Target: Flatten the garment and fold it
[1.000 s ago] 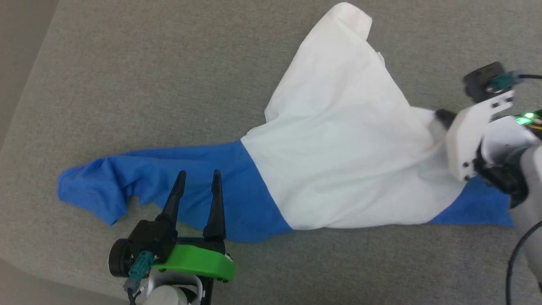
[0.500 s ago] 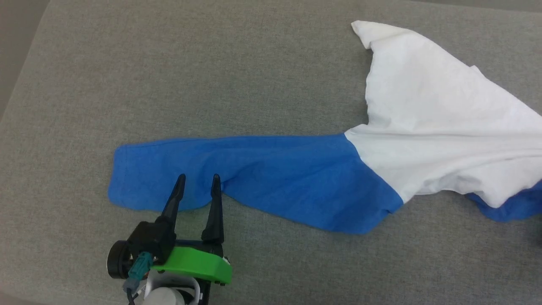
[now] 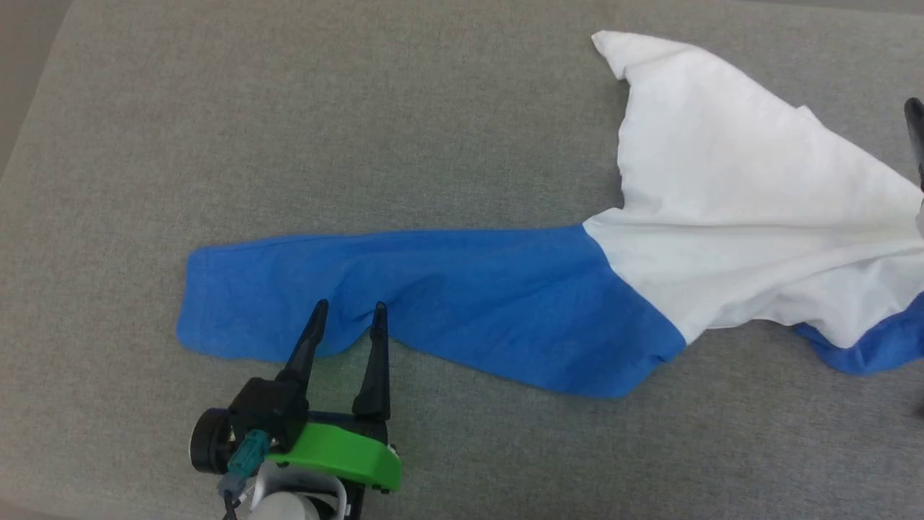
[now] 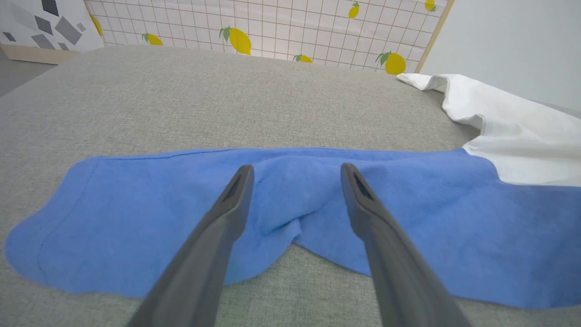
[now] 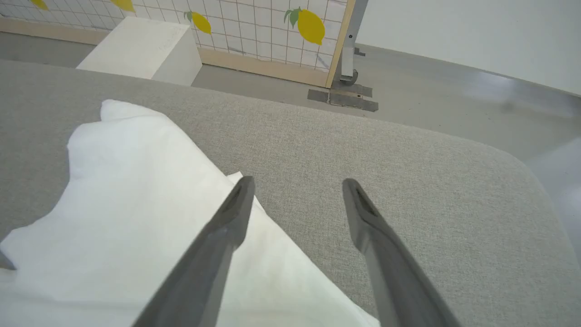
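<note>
The left pincer [image 3: 349, 307] stands wide and holds nothing. The blue sleeve [image 4: 136, 204] of the shirt [image 3: 729, 217] lies flat under its tips and just ahead of them, with a small wrinkle between the two fingers. The right pincer [image 5: 298, 180] is also wide and empty. The white body [image 5: 113, 204] lies below it, toward its left side, on the grey pad [image 3: 361, 108].

left gripper [image 3: 348, 312] fingers [image 3: 375, 365]: long, black, tapered
mount [image 3: 339, 453]: bright green, behind the fingers
plug [image 3: 244, 449]: teal, beside mount
</note>
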`<state>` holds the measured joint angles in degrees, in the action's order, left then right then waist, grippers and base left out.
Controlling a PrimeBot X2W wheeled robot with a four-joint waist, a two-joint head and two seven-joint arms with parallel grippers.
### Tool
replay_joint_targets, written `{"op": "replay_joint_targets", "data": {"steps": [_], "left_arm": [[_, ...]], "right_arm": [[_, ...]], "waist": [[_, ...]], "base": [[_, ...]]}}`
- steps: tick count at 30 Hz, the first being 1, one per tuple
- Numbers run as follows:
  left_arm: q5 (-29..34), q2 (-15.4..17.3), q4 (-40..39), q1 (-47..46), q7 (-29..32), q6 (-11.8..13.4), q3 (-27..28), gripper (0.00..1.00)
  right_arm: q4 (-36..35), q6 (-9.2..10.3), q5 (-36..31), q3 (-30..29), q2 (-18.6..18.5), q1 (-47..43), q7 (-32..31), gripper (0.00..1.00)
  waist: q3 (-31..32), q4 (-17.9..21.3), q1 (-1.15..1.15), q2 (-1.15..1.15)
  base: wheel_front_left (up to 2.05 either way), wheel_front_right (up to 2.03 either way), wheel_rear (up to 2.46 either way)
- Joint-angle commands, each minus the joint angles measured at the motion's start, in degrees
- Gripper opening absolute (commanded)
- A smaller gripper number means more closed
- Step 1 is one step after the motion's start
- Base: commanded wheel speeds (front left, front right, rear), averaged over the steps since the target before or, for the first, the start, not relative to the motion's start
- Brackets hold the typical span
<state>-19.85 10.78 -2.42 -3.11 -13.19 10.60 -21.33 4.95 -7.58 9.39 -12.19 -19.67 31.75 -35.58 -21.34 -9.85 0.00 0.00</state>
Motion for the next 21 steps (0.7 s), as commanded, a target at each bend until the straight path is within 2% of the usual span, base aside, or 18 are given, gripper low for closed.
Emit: {"op": "replay_joint_targets", "data": {"steps": [1,7,14,15,21], "left_arm": [[-0.12,-0.23,0.17,-1.1,-0.1,-0.36,-0.28,1.0],[-0.03,-1.29,1.63,-2.84,-0.66,-0.94,-0.99,1.0],[0.12,-2.41,3.06,-4.31,-1.31,-1.64,-1.29,1.0],[0.19,-2.73,3.67,-4.78,-1.47,-1.85,-1.23,1.0],[0.34,-3.03,4.71,-5.41,-1.64,-2.05,-0.98,1.0]], "right_arm": [[1.72,0.09,-0.94,0.32,-0.24,2.07,-0.73,1.0],[8.75,0.09,-2.96,3.62,-1.83,6.45,-2.77,1.0],[12.51,0.09,-1.1,8.92,-4.7,6.16,-5.41,1.0],[13.11,0.09,0.45,12.18,-6.57,5.2,-7.05,0.0],[12.2,0.09,2.73,12.98,-7.74,7.33,-3.99,0.0]], "waist": [[-2.61,-1.67,0.0,0.0],[-6.34,-3.71,0.0,0.0],[-8.46,-4.95,0.0,0.0],[-8.76,-5.06,0.0,0.0],[-7.81,-4.55,0.0,0.0]], "base": [[0.0,0.0,0.0],[0.0,0.0,0.0],[0.0,0.0,0.0],[0.0,0.0,0.0],[0.0,0.0,0.0]]}}
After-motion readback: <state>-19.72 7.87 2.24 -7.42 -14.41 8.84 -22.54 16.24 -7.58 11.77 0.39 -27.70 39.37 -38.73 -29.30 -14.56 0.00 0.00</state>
